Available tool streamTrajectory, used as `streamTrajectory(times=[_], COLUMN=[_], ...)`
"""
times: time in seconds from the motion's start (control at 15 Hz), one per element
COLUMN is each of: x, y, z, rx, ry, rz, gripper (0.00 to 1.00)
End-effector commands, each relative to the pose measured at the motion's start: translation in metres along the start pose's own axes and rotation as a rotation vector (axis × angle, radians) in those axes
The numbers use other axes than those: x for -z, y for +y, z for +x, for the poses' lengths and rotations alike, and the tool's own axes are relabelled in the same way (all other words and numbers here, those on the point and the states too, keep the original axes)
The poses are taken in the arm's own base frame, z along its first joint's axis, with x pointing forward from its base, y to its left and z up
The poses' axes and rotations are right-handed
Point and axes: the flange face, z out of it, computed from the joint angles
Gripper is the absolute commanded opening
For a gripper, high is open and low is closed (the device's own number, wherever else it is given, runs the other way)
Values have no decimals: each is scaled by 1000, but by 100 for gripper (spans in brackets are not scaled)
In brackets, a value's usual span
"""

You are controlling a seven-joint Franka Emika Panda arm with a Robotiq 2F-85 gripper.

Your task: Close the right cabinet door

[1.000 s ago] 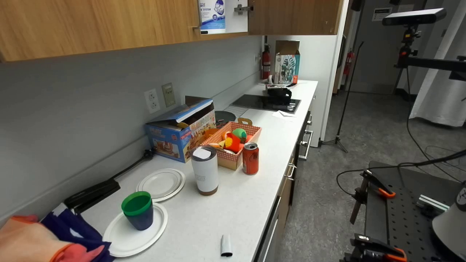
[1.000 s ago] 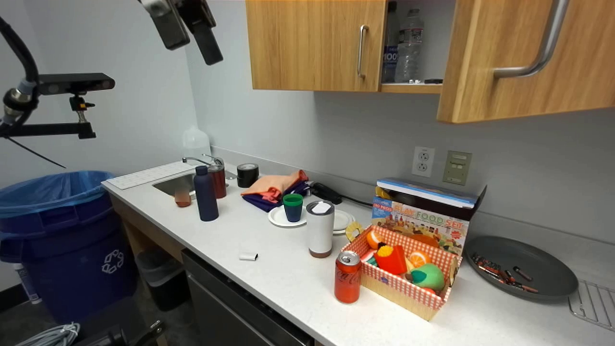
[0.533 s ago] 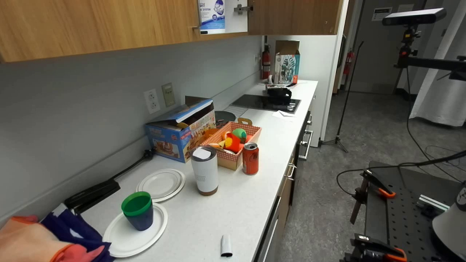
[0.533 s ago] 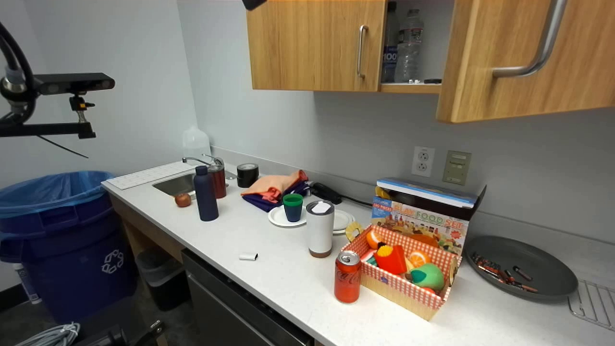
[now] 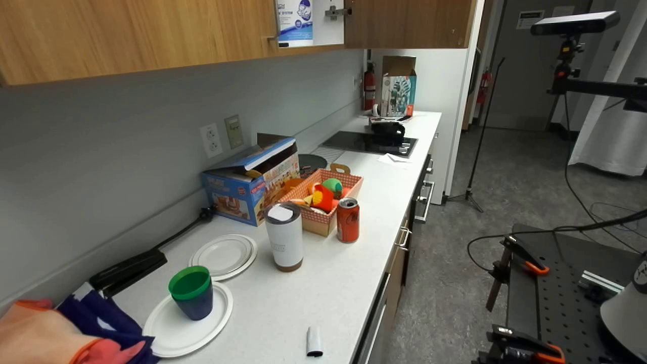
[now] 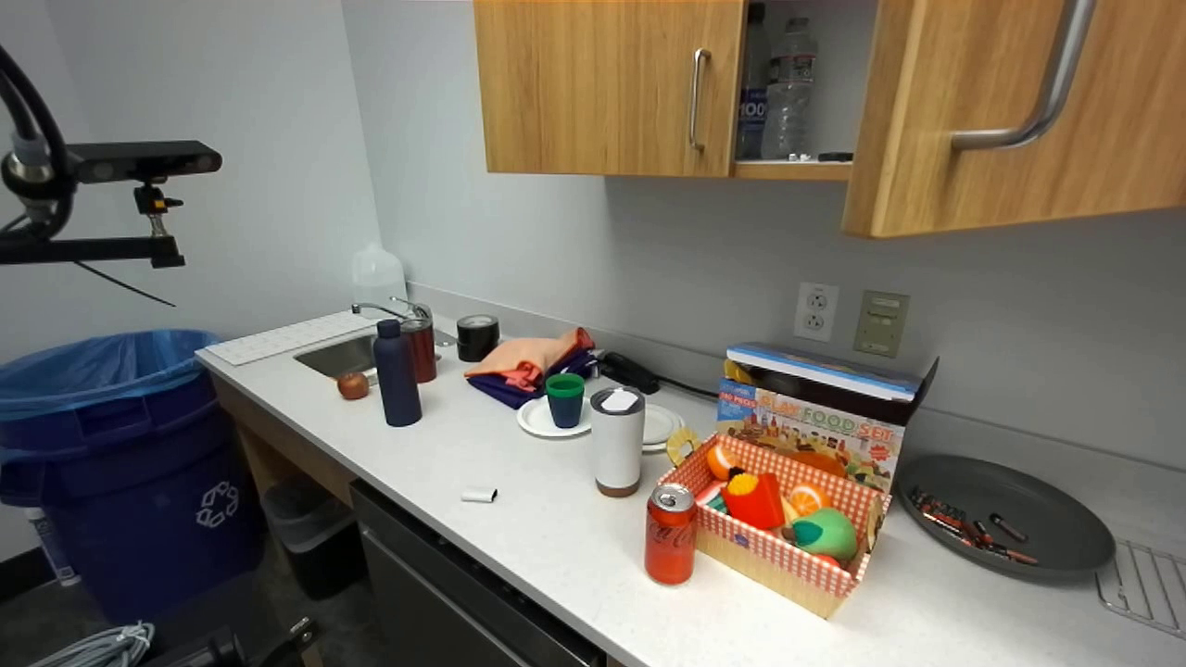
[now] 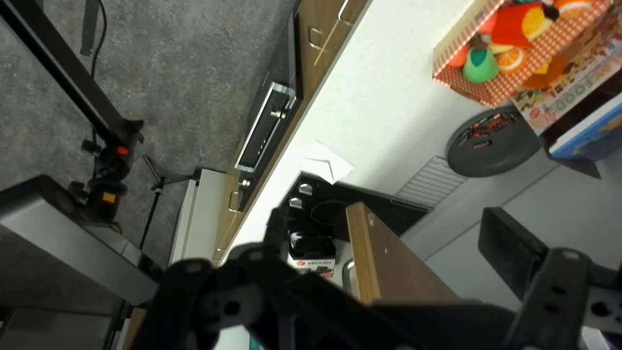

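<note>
Tool (image 7: 385, 216) spread wide, R cab door (image 7: 393, 262) seen btwn; cooktop (image 7: 333, 211) beyond.

Cannot see the whole right cabinet door (image 6: 1005, 83), cropped by the top edge in both exterior views and partly hidden behind the blurred gripper (image 7: 386, 222) in the wrist view, nor read the tiny lettering (image 5: 279, 247) on the tumbler (image 5: 289, 233).
</note>
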Motion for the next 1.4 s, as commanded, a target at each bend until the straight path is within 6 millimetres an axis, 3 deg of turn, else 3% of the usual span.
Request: streamTrajectory(times=[0.0, 0.2, 0.47, 0.73, 1.13, 1.33], x=[8, 14, 19, 23, 27, 29], y=[20, 31, 34, 24, -8, -12], z=[46, 77, 110, 132, 156, 173], rx=[-43, -1, 204, 393, 703, 787], ry=[136, 230, 266, 283, 259, 277], rz=[20, 47, 103, 104, 187, 194], gripper=[100, 100, 100, 100, 100, 100])
